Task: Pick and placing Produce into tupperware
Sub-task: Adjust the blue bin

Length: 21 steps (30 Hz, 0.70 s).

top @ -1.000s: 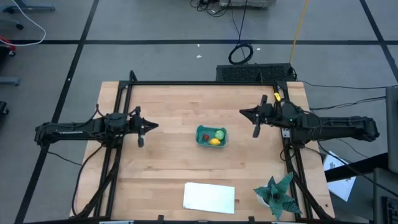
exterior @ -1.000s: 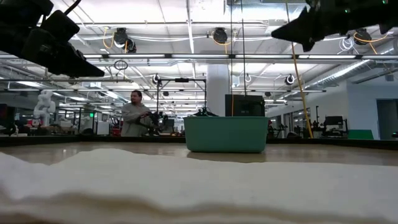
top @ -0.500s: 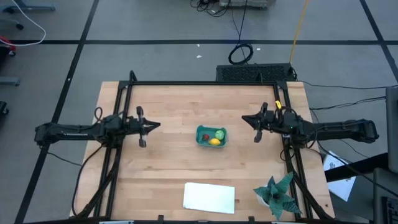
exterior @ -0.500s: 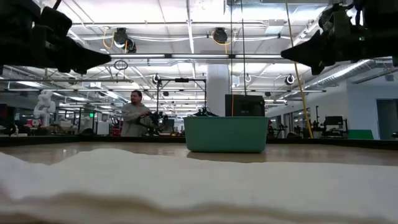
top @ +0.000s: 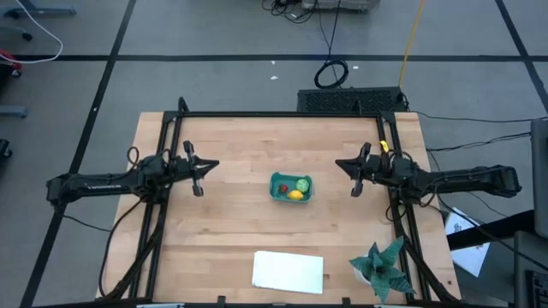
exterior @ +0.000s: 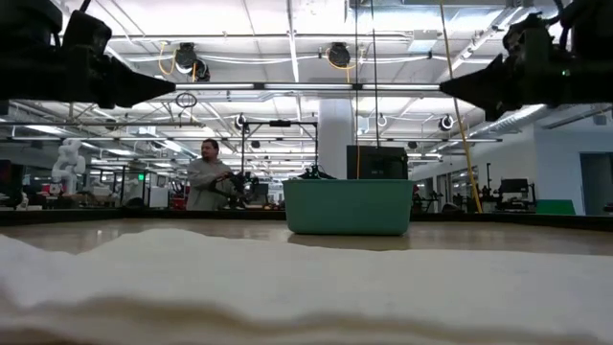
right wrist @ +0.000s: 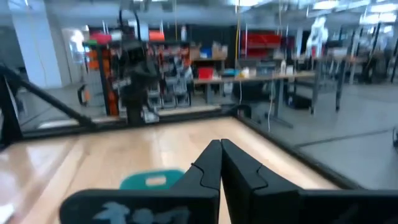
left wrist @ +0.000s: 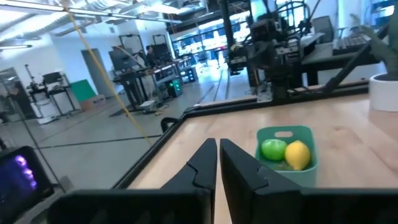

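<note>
The teal-green tupperware (top: 290,188) stands on its base at the table's middle; it also shows in the low view (exterior: 348,206) and the left wrist view (left wrist: 288,168). In it lie the yellow lemon (top: 295,195), the light green ball (top: 303,183) and the dark red piece (top: 283,189). My left gripper (top: 208,164) is shut and empty, left of the tub, high above the table. My right gripper (top: 341,164) is shut and empty, right of the tub, also raised.
A flat white rectangle (top: 288,271) lies near the table's front edge. A spiky teal-green plant (top: 381,265) stands at the front right corner. A black frame borders the table's far edge and sides. A person stands in the room behind the table.
Both arms have kept to their own sides of the table, the right gripper moving a little toward the right edge. The left gripper has tipped up from a downward slant toward level. The tub and produce have stayed put.
</note>
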Motion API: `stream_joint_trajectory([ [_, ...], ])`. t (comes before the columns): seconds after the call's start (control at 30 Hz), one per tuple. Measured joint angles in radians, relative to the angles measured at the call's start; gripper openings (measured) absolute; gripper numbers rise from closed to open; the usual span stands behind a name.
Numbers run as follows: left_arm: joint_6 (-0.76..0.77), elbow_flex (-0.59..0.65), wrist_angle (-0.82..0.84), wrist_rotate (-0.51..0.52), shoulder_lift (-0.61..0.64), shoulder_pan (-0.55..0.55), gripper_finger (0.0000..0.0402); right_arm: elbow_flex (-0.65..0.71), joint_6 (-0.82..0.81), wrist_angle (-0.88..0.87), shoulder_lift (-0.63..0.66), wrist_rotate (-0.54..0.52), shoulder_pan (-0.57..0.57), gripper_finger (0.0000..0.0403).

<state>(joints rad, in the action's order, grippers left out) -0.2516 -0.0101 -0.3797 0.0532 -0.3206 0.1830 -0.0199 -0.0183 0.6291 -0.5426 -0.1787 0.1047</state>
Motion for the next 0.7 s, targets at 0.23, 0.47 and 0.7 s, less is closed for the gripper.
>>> stream_joint_trajectory([
  [0.23,0.078,0.0,0.035,-0.009,0.0,0.037,0.0026,0.001,-0.023,0.003,-0.007,0.05,-0.002,0.0],
  [0.47,0.206,0.0,0.179,-0.009,0.0,0.041,0.0026,0.003,-0.093,-0.056,-0.046,0.044,-0.002,0.0],
  [0.7,0.254,-0.001,0.101,-0.055,-0.048,0.041,0.0026,-0.037,-0.146,-0.146,-0.132,0.043,-0.002,0.0],
])
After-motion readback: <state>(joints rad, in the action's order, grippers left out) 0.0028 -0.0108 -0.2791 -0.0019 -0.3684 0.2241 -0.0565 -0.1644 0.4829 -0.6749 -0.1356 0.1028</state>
